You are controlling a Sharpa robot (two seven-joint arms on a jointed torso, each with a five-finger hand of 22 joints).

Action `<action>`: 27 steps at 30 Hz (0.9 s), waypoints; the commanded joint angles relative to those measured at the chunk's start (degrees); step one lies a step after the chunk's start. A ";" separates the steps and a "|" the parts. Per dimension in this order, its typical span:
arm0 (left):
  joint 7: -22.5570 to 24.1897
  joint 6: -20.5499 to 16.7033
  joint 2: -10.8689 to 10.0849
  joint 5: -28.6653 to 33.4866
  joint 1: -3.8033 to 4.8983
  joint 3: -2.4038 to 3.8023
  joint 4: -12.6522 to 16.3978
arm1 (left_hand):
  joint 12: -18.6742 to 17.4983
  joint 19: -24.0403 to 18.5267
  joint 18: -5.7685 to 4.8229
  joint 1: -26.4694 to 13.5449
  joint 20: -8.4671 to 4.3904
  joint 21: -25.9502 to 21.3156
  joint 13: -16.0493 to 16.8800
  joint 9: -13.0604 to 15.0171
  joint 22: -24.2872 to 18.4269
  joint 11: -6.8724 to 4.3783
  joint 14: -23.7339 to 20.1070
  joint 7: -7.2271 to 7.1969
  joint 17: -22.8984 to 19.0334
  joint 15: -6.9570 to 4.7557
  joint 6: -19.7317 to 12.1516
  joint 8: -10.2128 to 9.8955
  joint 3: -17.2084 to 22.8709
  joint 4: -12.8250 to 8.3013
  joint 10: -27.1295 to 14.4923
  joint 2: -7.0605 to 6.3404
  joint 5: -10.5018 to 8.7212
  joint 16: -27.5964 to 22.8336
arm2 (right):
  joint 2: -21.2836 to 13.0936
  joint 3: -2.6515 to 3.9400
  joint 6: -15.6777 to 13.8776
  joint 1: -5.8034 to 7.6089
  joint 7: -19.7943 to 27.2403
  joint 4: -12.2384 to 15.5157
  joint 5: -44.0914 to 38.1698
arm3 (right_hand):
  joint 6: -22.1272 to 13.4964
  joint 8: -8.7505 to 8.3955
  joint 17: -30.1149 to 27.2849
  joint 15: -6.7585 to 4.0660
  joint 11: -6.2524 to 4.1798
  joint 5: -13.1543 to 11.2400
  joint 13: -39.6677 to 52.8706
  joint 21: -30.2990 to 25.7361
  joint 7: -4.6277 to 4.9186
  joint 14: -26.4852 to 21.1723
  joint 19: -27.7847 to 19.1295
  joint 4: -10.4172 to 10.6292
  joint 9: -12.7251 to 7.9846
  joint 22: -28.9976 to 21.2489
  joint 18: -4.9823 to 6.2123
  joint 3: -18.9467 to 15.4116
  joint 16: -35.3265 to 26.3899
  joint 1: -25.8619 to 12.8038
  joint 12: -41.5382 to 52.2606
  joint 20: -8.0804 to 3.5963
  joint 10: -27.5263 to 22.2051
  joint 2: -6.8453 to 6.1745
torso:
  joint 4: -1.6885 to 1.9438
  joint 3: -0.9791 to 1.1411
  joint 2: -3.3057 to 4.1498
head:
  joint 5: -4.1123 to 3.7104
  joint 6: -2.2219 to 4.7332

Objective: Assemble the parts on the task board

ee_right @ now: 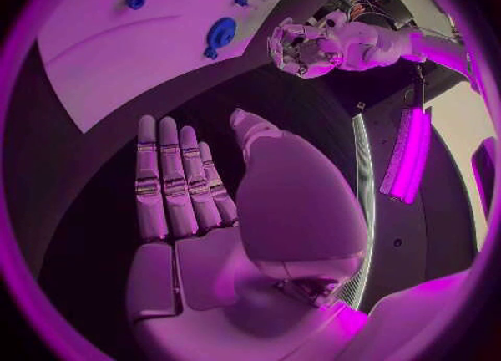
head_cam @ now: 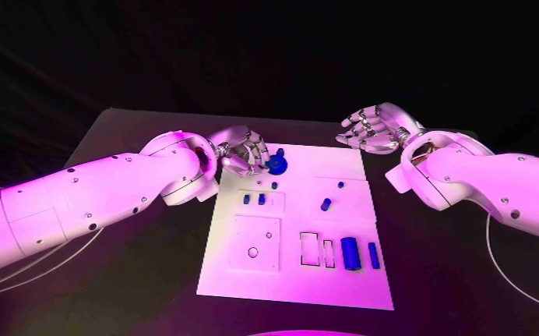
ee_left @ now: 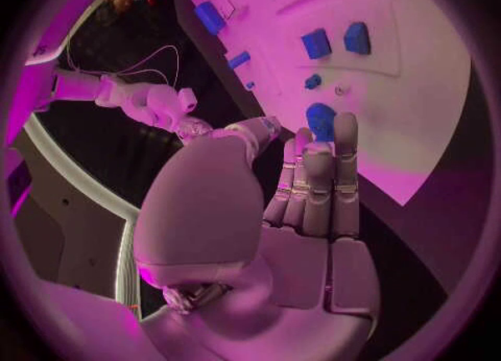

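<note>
The left hand (head_cam: 241, 154) sits a little left of centre in the head view, at the far left corner of the task board (head_cam: 294, 274). Its fingers are curled loosely; the left wrist view shows them straight and side by side with the thumb apart, and nothing is held. Just beside its fingertips, at the board's far edge, lies a round blue part (head_cam: 276, 166); whether the fingers touch it I cannot tell.

The right hand (head_cam: 376, 129) is in the upper right of the head view, above the dark surface (head_cam: 135, 274) just beyond the board's far right corner. Its palm is spread, fingers extended and apart from the thumb, holding nothing.

The white board runs from the picture's centre down to its lower middle. Below the round part stand two small blue pieces (head_cam: 254, 199) side by side in the left half. Toward the right half are a small blue peg (head_cam: 340, 185) and a blue block (head_cam: 325, 205) below it. In the lower right of the board a larger blue block (head_cam: 350, 253) stands upright beside a slimmer blue bar (head_cam: 373, 256), right of two empty rectangular slots (head_cam: 309, 249).
</note>
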 commanded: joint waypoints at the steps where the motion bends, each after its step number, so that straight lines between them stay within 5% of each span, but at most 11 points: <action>1: 7.00 -0.94 1.11 -9.75 -0.02 -0.23 -0.87 | -1.66 -0.51 0.77 0.71 -0.07 -0.28 -1.90 -1.36 -0.02 -0.11 -1.03 0.02 -1.26 0.08 0.36 -1.17 0.11 -0.72 -0.29 -0.57 -0.35 -0.45 | 0.13 0.00 0.03 -0.01 1.07 -0.03 0.06 | -0.44 0.34 -0.05 0.23 0.41 -0.03 -0.05 -0.19 2.95 -0.05 -0.22 -0.11 -0.09 -0.07 0.63 -0.23 -0.20 0.08 0.23 0.21 -0.14 0.34 | -0.02 -0.02 0.01 | -0.06 -0.04; 4: 8.34 0.54 2.68 -14.99 -0.05 -0.63 -2.35 | -4.88 -1.43 0.72 0.16 -0.07 -1.15 -5.32 -4.22 -0.26 -0.51 -3.89 -0.80 -5.01 -0.14 2.92 -3.90 -0.45 -0.75 -0.09 -1.86 -0.62 -2.30 | 0.19 0.00 0.07 -0.01 1.10 -0.07 0.09 | -0.46 0.36 -0.07 0.23 0.41 -0.03 -0.09 -0.19 2.95 -0.04 -0.22 -0.13 -0.11 -0.14 0.64 -0.23 -0.22 0.14 0.24 0.21 -0.15 0.39 | -0.06 -0.07 0.06 | -0.09 -0.03; 8: 9.06 1.93 4.29 -19.17 -0.07 -1.07 -4.10 | -7.53 -1.46 0.76 0.36 -0.07 -1.48 -8.11 -6.46 -0.28 -0.33 -4.56 -1.34 -6.52 0.02 5.91 -6.53 -0.72 -1.14 0.55 -1.83 -0.64 -2.24 | 0.22 0.00 0.08 -0.02 1.08 -0.07 0.10 | -0.46 0.36 -0.07 0.23 0.41 -0.03 -0.09 -0.19 2.95 -0.04 -0.22 -0.13 -0.11 -0.14 0.64 -0.23 -0.22 0.14 0.24 0.21 -0.15 0.39 | -0.04 -0.01 0.03 | 0.04 -0.11; 15: 8.48 6.38 6.52 -23.82 -0.05 -1.76 -6.66 | -10.75 -2.01 0.68 0.09 0.43 -1.83 -10.77 -8.10 -0.18 0.43 -7.01 -1.75 -10.26 0.75 6.64 -9.22 -1.75 -1.56 -0.22 -2.21 -0.52 -3.46 | 0.31 -0.01 0.04 -0.02 1.06 -0.09 0.10 | -0.46 0.36 -0.07 0.23 0.41 -0.03 -0.09 -0.19 2.95 -0.04 -0.22 -0.13 -0.11 -0.14 0.64 -0.23 -0.22 0.14 0.24 0.21 -0.15 0.39 | -0.03 -0.01 0.00 | 0.04 -0.16; 27: 8.44 8.98 9.09 -25.65 -0.17 -2.37 -10.25 | -11.43 -2.10 0.72 0.00 0.76 -1.64 -11.61 -8.70 0.09 0.62 -5.93 -1.70 -8.47 0.94 7.08 -10.38 -2.72 -1.59 -0.03 -1.87 -0.52 -1.15 | 0.50 -0.01 0.14 -0.02 0.94 -0.13 0.10 | -0.48 0.38 -0.12 0.23 0.41 0.00 -0.17 -0.18 2.96 -0.03 -0.21 -0.18 -0.15 -0.25 0.64 -0.21 -0.26 0.25 0.27 0.22 -0.18 0.46 | -0.35 -0.05 0.13 | -0.07 -0.19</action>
